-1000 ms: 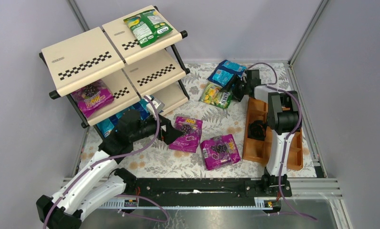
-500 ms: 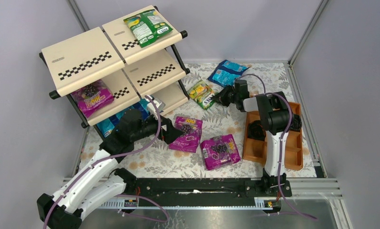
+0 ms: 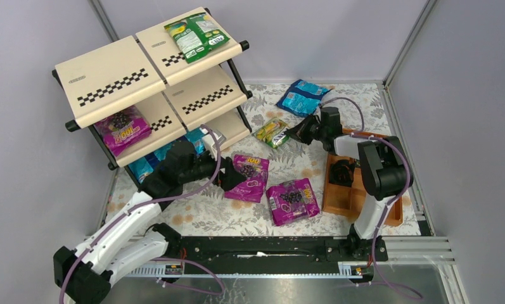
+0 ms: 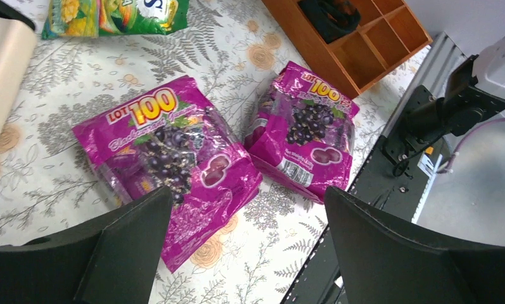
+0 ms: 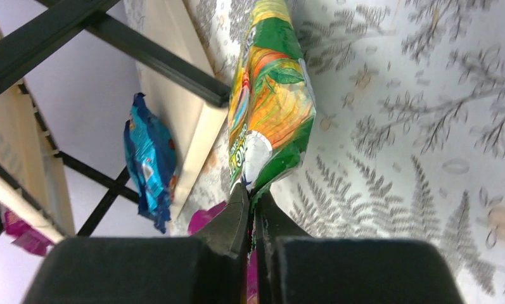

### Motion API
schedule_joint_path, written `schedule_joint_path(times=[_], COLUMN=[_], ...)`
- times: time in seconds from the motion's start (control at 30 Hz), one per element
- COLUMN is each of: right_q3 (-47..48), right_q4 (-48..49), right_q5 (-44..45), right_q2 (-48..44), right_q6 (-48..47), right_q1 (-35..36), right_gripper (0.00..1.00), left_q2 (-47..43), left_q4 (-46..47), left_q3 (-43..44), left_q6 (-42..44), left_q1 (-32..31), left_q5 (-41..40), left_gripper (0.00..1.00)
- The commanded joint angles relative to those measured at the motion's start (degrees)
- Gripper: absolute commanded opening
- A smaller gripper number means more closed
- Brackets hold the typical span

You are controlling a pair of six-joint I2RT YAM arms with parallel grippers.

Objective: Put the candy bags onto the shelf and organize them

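Observation:
The shelf (image 3: 120, 76) stands at the back left, with a green candy bag (image 3: 196, 37) on its top board, a magenta one (image 3: 123, 130) on the middle board and blue ones (image 3: 149, 161) at the bottom. My right gripper (image 3: 298, 132) is shut on the edge of a green-yellow bag (image 3: 272, 132), which stands tilted on edge (image 5: 272, 107) just above the jaws (image 5: 253, 196). My left gripper (image 4: 246, 209) hangs open over the near end of a magenta bag (image 4: 167, 158); a second magenta bag (image 4: 306, 130) lies to its right. Another blue bag (image 3: 302, 97) lies at the back.
An orange-brown compartment tray (image 3: 348, 193) holding a black coiled item (image 3: 341, 172) sits at the right, beside the right arm. The shelf's black frame (image 5: 154, 57) and bottom board (image 5: 186, 120) are close ahead of the right gripper. Grey walls enclose the floral mat (image 3: 205, 212).
The right gripper pushed the green-yellow bag left toward the shelf and closed on it, tipping it on edge. The left gripper hardly moved, staying over the magenta bag.

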Motion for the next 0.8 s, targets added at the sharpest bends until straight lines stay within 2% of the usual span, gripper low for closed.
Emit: schedule_joint_path(times=[0.0,0.13,0.27,0.37,0.47,0.57,0.67,0.77], right_q3=[-3.3,-4.9,-5.6,-5.0,-4.7,-5.2,-6.0,-7.2], right_q4=[0.7,-1.0,-6.0,-11.2,-14.1,-13.7,-12.5,-10.0], right_q5=[-5.2,-6.2,-4.9,-3.4,-2.3,-2.7,-2.8,-4.1], right_q2=[-4.9,-7.6,-10.3,-11.3,-12.2,-12.5,-12.6,-12.4], right_q6=[5.8,8.3,9.1,8.7,8.8,10.2,11.6,14.3], right_q1=[-0.2,-0.2,-0.2,-0.2,-0.2,-0.2,-0.2,-0.2], right_gripper=[0.00,0.00,0.01,0.04,0.05,0.05,0.05,0.05], left_q2=[4.0,11.7,25.0,38.0,47.6,53.2,56.0,57.7], left_q4=[5.4,4.0,-2.0,-8.1,-12.6,-13.8,-12.7,-11.2], left_q3=[4.4,11.7,22.6,32.6,42.1,46.6,47.4,46.9], left_q6=[-2.1,-1.5,1.7,4.1,5.1,7.2,9.3,10.1], left_q1=[-1.2,-8.0,-15.4,-18.4,-19.2,-19.4,-19.4,-19.5], left_q5=[5.9,-0.5,-10.7,-15.7,-16.8,-16.6,-19.5,-23.5], left_gripper=[0.93,0.94,0.95,0.90,0.83,0.81,0.76,0.65])
